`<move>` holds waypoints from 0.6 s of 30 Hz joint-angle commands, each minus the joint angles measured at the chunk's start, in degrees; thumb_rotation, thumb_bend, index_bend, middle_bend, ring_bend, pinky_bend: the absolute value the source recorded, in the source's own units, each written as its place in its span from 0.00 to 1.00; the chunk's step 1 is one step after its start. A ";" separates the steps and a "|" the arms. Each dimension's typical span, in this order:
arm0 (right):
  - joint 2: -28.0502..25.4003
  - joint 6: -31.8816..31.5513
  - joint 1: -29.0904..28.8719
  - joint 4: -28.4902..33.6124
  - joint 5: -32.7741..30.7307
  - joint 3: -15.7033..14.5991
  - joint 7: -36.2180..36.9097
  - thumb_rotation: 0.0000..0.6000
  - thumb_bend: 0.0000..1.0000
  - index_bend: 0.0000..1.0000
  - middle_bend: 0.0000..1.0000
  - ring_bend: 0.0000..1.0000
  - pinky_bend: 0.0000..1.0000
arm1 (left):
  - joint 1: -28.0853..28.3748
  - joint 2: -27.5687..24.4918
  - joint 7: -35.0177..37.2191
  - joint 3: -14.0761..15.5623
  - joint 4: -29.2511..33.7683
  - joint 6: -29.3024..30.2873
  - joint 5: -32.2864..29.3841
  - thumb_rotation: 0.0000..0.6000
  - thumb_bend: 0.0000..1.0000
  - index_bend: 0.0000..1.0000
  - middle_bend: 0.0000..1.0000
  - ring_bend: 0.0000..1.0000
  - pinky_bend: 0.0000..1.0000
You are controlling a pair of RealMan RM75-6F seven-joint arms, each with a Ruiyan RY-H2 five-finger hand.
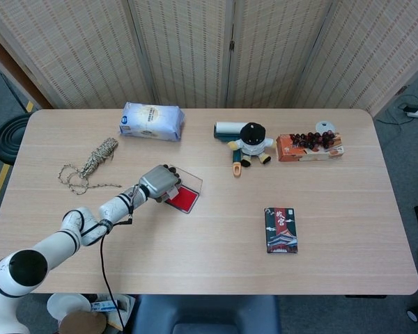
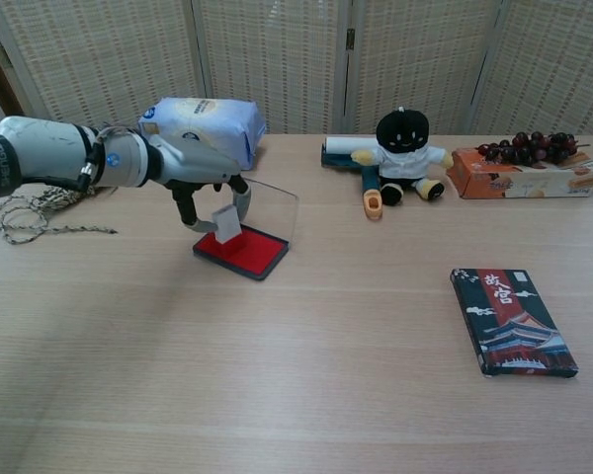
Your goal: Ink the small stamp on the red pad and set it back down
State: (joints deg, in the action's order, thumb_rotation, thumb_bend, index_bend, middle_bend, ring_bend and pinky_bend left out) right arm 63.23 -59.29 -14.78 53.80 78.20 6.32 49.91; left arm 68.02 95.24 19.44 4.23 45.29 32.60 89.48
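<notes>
Table (image 2: 306, 395); left hand (image 2: 203, 178) pinches stamp (image 2: 226, 224) over red pad (image 2: 241, 251) — contact unclear.

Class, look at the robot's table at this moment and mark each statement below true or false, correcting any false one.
1. The left hand holds the small white stamp over the red ink pad. True.
2. The ink pad's clear lid is closed flat. False: it stands open.
3. The dark purple grapes lie on the orange box. True.
4. The plush doll in a black hat sits on the dark patterned card box. False: they are apart.
5. The coil of rope lies at the table's right end. False: left end.
</notes>
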 commanded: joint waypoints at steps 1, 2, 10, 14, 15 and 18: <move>0.15 0.11 -0.13 -0.05 0.21 -0.04 -0.24 1.00 0.45 0.02 0.00 0.00 0.00 | -0.44 -4.55 -7.91 -2.44 7.02 -1.25 -3.65 1.00 0.38 0.69 0.32 0.19 0.26; 0.21 0.15 -0.16 -0.04 0.24 -0.02 -0.36 1.00 0.45 0.02 0.00 0.00 0.00 | -0.73 -5.76 -10.16 -2.94 9.06 -1.59 -4.84 1.00 0.38 0.69 0.33 0.19 0.26; 0.18 0.22 -0.27 0.70 0.46 0.06 -1.44 1.00 0.45 0.02 0.00 0.00 0.00 | -4.43 -14.16 -26.13 -5.17 22.19 0.23 -14.76 1.00 0.38 0.69 0.33 0.19 0.27; -0.12 0.01 -0.16 1.47 0.25 0.30 -1.98 1.00 0.45 0.02 0.00 0.00 0.00 | -7.35 -17.54 -33.33 -5.12 28.33 4.11 -19.96 1.00 0.38 0.69 0.33 0.20 0.27; -0.24 -0.10 -0.13 1.83 0.19 0.39 -2.14 1.00 0.45 0.02 0.00 0.00 0.00 | -8.07 -18.19 -34.74 -5.07 29.62 5.29 -20.97 1.00 0.38 0.69 0.33 0.20 0.27; -0.89 -0.81 0.01 3.68 0.21 0.61 -3.13 1.00 0.45 0.02 0.00 0.00 0.00 | -10.59 -20.07 -38.49 -4.73 33.60 9.24 -23.67 1.00 0.38 0.69 0.33 0.20 0.27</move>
State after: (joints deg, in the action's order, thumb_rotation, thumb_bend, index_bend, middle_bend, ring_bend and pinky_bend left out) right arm 62.72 -59.70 -14.86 56.63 78.41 6.79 47.34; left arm 59.69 77.24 -16.53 -0.54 75.95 38.97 68.30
